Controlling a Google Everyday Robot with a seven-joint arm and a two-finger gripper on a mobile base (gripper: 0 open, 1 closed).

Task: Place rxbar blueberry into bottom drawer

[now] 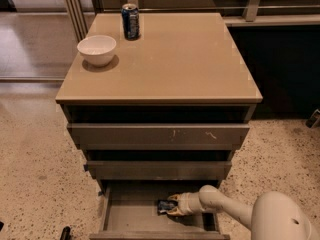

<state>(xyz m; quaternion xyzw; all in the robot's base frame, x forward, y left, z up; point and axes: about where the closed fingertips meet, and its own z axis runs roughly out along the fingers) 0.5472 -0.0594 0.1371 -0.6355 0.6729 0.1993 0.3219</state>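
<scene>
rxbar blueberry (163, 207) is down in the bottom drawer (126, 218), folks, dark wrapper showing against the grey floor, toward the right-hand half of the drawer as we see it and about midway front to back. From this one camera view, the tool (171, 205) is right at the bar, reaching in from the picture's right on the end of the pale arm (226, 210), which crosses the drawer's right wall. So the bar lies on the far side of the tool from the arm, toward the picture's left, touching or all but touching the tool's tip. Clamped or let go? I cannot tell. The bar's near end is hidden by the tool, so its long axis is not clear either. It looks low, at or just above the drawer floor. My read: the placing is nearly done, and the next move turns on drawing back to the right along the arm's own line without dragging the bar. Up on the tabletop (190, 59), the white bowl (97, 49) and soda can (130, 20) stand well apart from all this.
</scene>
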